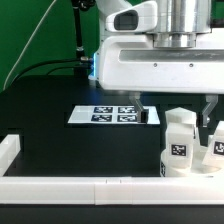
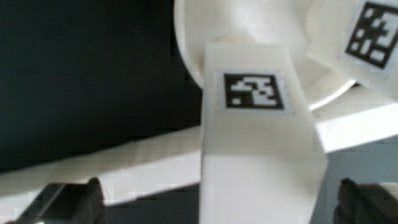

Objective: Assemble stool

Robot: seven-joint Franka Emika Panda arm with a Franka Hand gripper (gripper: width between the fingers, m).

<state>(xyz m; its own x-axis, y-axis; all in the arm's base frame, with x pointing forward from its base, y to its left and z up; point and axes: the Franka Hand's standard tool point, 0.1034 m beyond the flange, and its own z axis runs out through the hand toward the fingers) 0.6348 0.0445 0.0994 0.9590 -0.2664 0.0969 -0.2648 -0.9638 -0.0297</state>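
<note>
The white round seat [image 1: 172, 166] sits at the exterior view's right, by the front border bar. White block legs stand up from it: one [image 1: 180, 124] directly under my gripper [image 1: 177, 112], another [image 1: 216, 138] to its right. In the wrist view the near leg [image 2: 258, 140], with its square tag, runs straight between my dark fingertips [image 2: 71, 202]. A gap shows on both sides of it. My gripper [image 2: 217, 205] is open and astride this leg without touching it. The seat's curved rim [image 2: 329, 72] lies behind the leg. A second tag [image 2: 374, 30] shows at the corner.
The marker board [image 1: 110, 113] lies flat on the black table left of the seat. White border bars run along the front [image 1: 60, 186] and the left side [image 1: 8, 150]. Green backdrop and cables are behind the arm.
</note>
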